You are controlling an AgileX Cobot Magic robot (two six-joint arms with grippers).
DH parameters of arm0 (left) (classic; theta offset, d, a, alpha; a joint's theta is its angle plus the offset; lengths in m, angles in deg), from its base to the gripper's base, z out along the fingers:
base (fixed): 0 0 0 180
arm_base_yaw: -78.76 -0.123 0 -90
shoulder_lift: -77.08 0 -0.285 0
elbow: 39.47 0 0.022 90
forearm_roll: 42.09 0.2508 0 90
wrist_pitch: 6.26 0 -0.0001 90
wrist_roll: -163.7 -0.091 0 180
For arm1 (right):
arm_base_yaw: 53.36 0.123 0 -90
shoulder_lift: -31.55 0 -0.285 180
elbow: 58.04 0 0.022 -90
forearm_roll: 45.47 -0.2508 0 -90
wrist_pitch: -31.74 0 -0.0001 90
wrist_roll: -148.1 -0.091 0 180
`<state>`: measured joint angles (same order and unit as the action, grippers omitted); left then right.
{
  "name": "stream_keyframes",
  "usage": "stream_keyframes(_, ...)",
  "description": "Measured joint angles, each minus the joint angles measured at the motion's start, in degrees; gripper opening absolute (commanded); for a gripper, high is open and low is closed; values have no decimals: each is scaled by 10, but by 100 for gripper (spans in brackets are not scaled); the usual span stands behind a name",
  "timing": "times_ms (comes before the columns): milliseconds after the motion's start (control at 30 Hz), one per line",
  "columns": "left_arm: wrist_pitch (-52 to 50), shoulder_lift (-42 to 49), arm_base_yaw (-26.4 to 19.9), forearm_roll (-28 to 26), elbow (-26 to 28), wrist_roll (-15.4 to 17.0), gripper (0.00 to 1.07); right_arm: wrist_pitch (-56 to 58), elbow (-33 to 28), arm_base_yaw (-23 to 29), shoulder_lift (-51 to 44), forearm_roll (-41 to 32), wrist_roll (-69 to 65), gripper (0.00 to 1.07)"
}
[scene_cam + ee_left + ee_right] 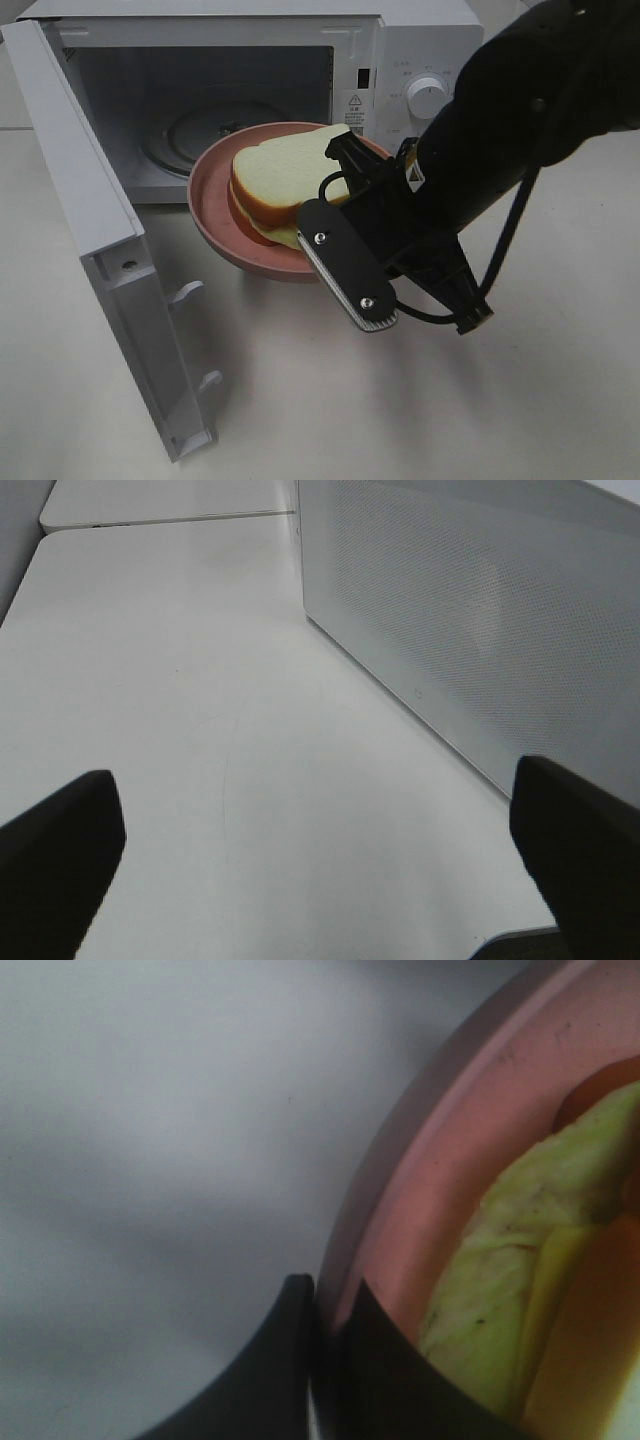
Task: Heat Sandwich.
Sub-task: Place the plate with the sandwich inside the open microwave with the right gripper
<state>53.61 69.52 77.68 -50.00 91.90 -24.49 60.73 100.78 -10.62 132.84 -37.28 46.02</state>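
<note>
The sandwich point(285, 175), white bread with a tan crust and a yellow-green filling, lies on a round pink plate point(212, 210). The plate hangs tilted in the air just in front of the open microwave cavity point(200, 110). My right gripper point(318, 240) is shut on the plate's near rim. In the right wrist view its fingers point(290, 1360) pinch the rim of the plate point(440, 1160), with the sandwich's filling point(510, 1250) beside them. My left gripper point(320, 820) is open and empty over the bare table; it is out of the exterior high view.
The white microwave point(420, 50) stands at the back with its door point(80, 200) swung wide open to the left; the glass turntable point(195, 130) lies inside. In the left wrist view the door's perforated panel point(480, 610) stands to one side of the white table point(200, 680).
</note>
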Motion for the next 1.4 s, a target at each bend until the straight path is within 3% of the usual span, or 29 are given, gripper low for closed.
stream_keyframes(1400, 0, 0, 0, 0, 0, 0, 103, 146, 320, 0, 218, -10, -34, 3)
